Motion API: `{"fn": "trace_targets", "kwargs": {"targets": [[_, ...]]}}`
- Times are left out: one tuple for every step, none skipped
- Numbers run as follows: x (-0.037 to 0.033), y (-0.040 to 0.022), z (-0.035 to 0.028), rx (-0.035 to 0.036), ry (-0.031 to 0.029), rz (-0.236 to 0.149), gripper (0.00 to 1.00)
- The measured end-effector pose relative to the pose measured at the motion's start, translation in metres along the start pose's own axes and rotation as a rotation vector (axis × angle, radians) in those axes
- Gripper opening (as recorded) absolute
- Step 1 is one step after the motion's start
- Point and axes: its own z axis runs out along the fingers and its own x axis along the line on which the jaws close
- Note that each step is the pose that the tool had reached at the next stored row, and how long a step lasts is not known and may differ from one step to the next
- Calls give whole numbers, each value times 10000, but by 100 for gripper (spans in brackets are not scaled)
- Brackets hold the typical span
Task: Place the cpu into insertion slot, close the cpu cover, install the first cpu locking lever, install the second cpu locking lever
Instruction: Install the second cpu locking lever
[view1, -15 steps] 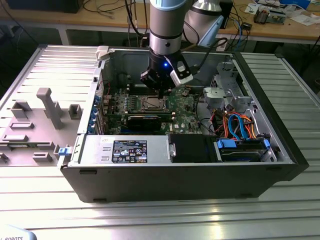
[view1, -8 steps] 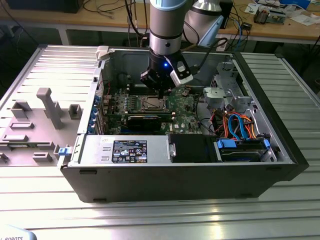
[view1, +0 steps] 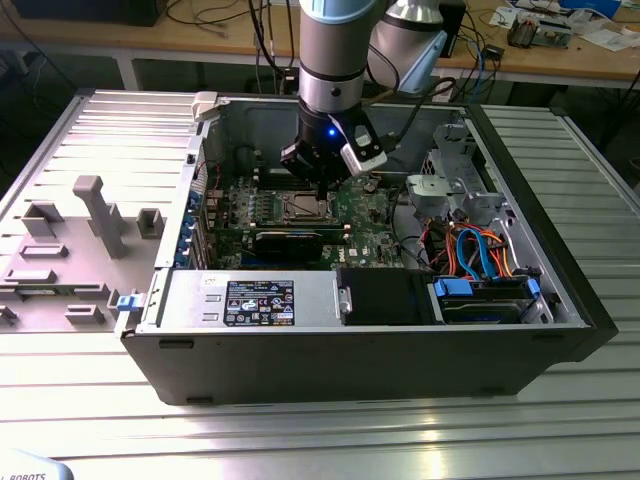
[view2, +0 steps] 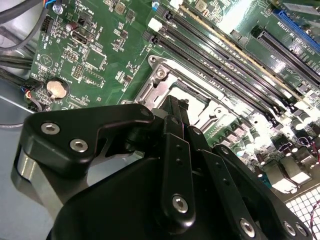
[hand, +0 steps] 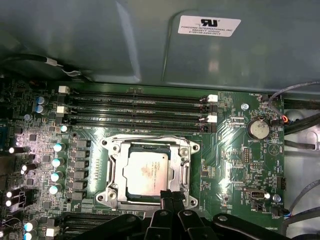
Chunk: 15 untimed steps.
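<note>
A black multi-link gripper (hand: 172, 196) on the grey Universal Robots arm (view1: 335, 50) hangs low over the silvery metal processor socket (hand: 150, 170) on the green motherboard (hand: 235, 165), inside an open dark-grey computer case (view1: 560, 250) resting on a ribbed metal table (view1: 300, 430). In both wrist views its slim fingers (view2: 177, 112) stand pressed together with nothing visible between them, their tips at the socket's near edge.

The cpu (hand: 146, 170), a small flat square chip with a plain silvery-grey metal top, lies flat in the middle of the socket. The cpu cover (hand: 112, 165), a thin silvery frame plate with a square window, appears to lie down around it, the chip's top showing through the window; whether the locking levers beside the socket are latched cannot be told.

Judged from this pose, the risk lies in how close the fingertips stand to the socket. A push landing on the frame's edge rather than a lever could skid off and scrape the board beside the socket. If the chip sits slightly askew under the cover, downward force could bend the contacts beneath it. The black memory slots (hand: 135, 107) just beyond the socket, and small silver capacitors (hand: 56, 162) beside it, leave little room for a sideways slip.
</note>
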Motion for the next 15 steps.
{"fn": "trace_targets", "kwargs": {"targets": [[0,0,0,0,0,0,11],[-1,-1,0,1,0,-2,11],[-1,-1,0,1,0,-2,11],[-1,-1,0,1,0,-2,11],[0,-1,0,0,0,-1,11],[0,-2,0,0,0,-1,11],[1,-2,-1,1,0,-2,11],[5,-2,-1,1,-1,-2,11],[12,-1,-1,0,0,-2,11],[20,-1,-1,0,0,-2,11],[22,-1,-1,1,0,-2,11],[22,-1,-10,3,3,-2,11],[22,1,-24,0,1,-2,11],[22,2,-25,-1,0,-2,11],[22,1,-25,0,0,-2,11]]}}
